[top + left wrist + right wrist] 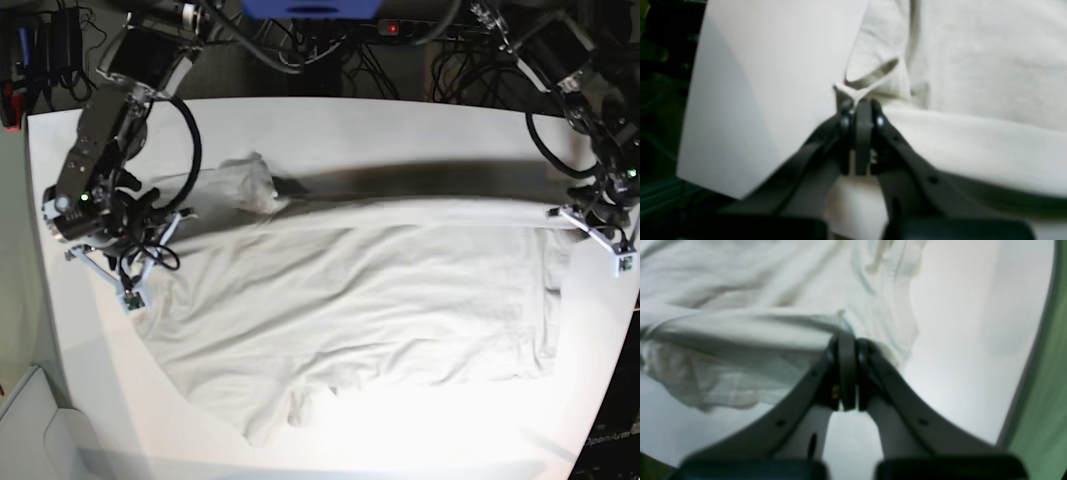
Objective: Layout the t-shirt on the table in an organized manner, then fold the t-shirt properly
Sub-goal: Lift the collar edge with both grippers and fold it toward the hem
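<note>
A robotics lab: two arms flank a white table (330, 120), tangled cables (330, 45) and electronics behind.

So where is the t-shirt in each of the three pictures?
Left wrist: the t-shirt fills the right half, its edge pinched in the left gripper.
Right wrist: it fills the upper left, its edge pinched in the right gripper.
Base: it is spread across the middle, stretched between both arms.
Shared landmark: the white table, bare beside the cloth in every view.
</note>
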